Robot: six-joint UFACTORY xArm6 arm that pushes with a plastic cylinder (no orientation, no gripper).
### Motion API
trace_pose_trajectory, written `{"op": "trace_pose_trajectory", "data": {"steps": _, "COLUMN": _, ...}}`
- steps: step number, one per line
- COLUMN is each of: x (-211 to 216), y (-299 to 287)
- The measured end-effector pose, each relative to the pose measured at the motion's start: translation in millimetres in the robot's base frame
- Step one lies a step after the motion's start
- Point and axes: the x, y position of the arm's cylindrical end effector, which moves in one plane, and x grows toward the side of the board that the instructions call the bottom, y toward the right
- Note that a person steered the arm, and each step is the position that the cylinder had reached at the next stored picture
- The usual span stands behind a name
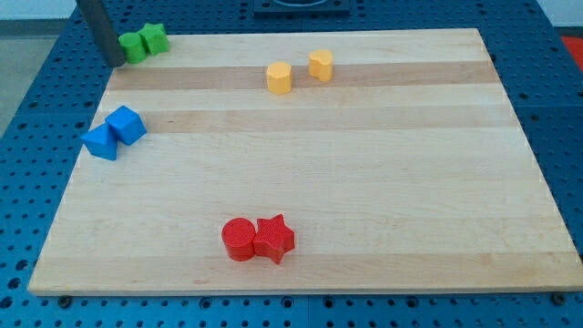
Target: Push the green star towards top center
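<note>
My tip (116, 63) is seen at the far left corner of the wooden board (364, 182), where the dark rod comes down from the view's top edge. No claw is carried by the rod, so nothing can be spread, pressed together or pinched; only a plain end is set against the board. Just to the right of my tip, a green block (133, 46) is found, touching it or nearly so; its shape is that of a cylinder. The green star (155, 38) is placed directly beside that block, on its right and slightly farther away, touching it.

Farther right along the far side, two yellow blocks (279, 77) (320, 65) are set near each other, slightly apart. At the left edge, nearer the viewer, two blue blocks (101, 141) (127, 124) are pressed together. Near the front edge, a red cylinder (239, 240) and a red star (274, 239) are seen touching.
</note>
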Motion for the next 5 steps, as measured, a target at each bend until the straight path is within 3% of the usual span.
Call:
{"op": "trace_pose_trajectory", "data": {"steps": 1, "x": -1.1, "y": 32.3}}
{"op": "trace_pose_trajectory", "data": {"steps": 3, "x": -42.4, "y": 109.8}}
{"op": "trace_pose_trajectory", "data": {"steps": 5, "x": -64.4, "y": 127.0}}
